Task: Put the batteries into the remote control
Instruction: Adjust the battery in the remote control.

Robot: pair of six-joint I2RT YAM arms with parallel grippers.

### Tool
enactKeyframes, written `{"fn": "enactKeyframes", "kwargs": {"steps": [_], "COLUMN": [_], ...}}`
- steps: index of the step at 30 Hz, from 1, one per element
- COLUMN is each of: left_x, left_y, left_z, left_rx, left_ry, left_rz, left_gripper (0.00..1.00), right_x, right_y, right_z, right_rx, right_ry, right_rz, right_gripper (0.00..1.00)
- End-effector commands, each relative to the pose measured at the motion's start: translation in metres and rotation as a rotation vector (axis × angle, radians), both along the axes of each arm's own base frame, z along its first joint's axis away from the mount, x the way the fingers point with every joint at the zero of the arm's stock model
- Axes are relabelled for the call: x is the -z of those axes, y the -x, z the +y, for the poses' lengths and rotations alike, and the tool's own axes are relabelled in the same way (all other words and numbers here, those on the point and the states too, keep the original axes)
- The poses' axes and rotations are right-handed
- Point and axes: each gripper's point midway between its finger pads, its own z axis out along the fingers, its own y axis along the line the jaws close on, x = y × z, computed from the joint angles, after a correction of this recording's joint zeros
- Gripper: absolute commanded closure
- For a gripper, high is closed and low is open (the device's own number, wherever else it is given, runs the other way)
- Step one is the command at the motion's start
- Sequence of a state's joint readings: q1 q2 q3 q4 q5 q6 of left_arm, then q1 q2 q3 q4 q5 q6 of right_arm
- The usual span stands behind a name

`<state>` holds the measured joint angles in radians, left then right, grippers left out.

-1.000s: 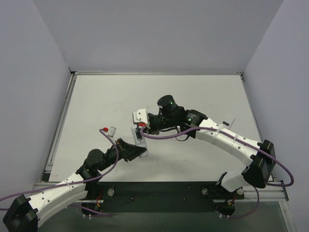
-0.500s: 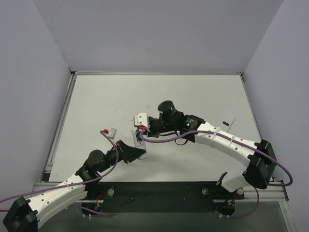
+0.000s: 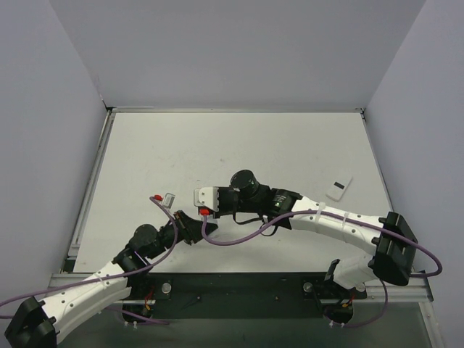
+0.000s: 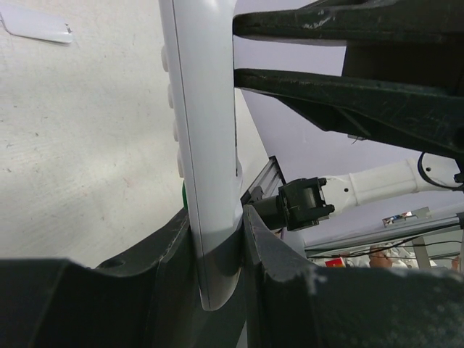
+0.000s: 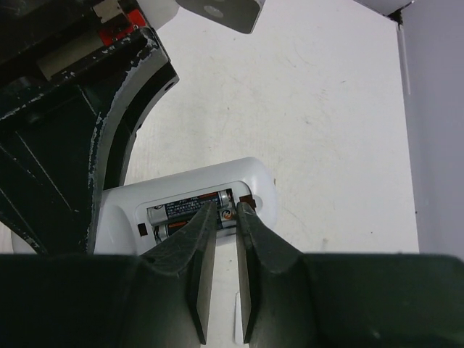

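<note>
**Holding the slim white plastic remote control [image 4: 206, 145] on edge, left arm braced, right tips at the battery bay**

The left arm lies low, running on a diagonal from the near-left corner toward the middle of the pale grey table [image 3: 290, 138]. Its left gripper [image 4: 215, 217] is clamped on the lower end of the remote control. One dark finger presses each broad side, and the handset rises between them with its side buttons turned toward the table.

The right arm sweeps in a long bow from the near-right corner. Its wrist is turned leftward, so the right gripper [image 5: 226, 210] meets the left one just left of the table's centre.

In the right wrist view the remote control's back is uncovered. The two small dark cylindrical batteries [image 5: 190, 206] lie side by side inside the bay. The right jaws stand only narrowly apart, with their tips over the metallic end of the upper cell. From this angle they seem to touch it, but a real pinch cannot be told.

A small flat white plastic cover piece [image 3: 338, 188] lies on the table well apart, over toward the right side.
</note>
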<state>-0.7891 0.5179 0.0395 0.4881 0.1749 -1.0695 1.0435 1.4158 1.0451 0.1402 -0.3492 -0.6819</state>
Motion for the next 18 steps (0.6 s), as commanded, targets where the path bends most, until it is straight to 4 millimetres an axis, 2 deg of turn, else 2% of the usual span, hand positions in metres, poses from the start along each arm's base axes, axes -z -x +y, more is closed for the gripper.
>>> {"fn": "enactKeyframes", "kwargs": {"steps": [1,7,13,18], "left_x": [-0.115,-0.116,-0.118,-0.12], "left_y": [0.021,0.023,0.024,0.025], "left_z": [0.008,0.012,0.014,0.015], "left_rx": [0.047,0.035,0.033,0.032], "left_ry": [0.272,0.276,0.277,0.281], "left_rz": [-0.356,-0.37,-0.384,-0.399], "left_gripper": [1.0,1.0,1.0,1.0], "right_x": [0.043,0.046,0.048,0.051], "right_y": [-0.01,-0.007,0.014,0.027], "right_z": [-0.024,-0.02,-0.01,-0.007], "right_rx": [0.103,0.102,0.027,-0.007], "right_ry": [0.14,0.12,0.072,0.046], "right_rz": [-0.031,0.006,0.115,0.23], "right_gripper": [0.86,0.87,1.0,1.0]}}
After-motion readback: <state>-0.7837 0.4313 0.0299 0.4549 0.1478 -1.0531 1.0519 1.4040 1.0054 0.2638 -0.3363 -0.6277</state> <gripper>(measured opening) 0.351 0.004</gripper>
